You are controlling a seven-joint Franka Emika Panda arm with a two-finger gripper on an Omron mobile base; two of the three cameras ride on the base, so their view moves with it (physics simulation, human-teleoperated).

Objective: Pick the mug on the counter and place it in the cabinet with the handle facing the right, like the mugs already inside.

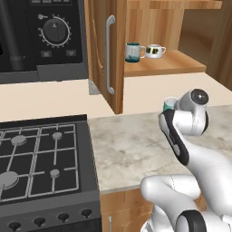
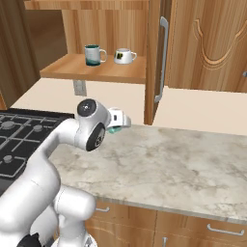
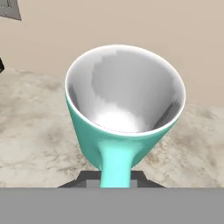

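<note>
Mint mug point(image 3: 124, 109) is held in my gripper point(image 3: 114, 181), handle point(image 3: 114, 168) toward the hand; over the counter point(image 1: 131, 145), lifted or resting I can't tell. Jaw width unclear, grasp holding. Risk: handle-only pinch swings it, clipping the cabinet point(image 2: 96, 71) shelf or mugs point(image 2: 110, 55).

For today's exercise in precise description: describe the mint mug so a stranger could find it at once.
Start at the marbled counter below the open wooden cabinet. The mug is over the counter, held in the gripper. Unlike the two shelf mugs, it is plain mint.
</note>
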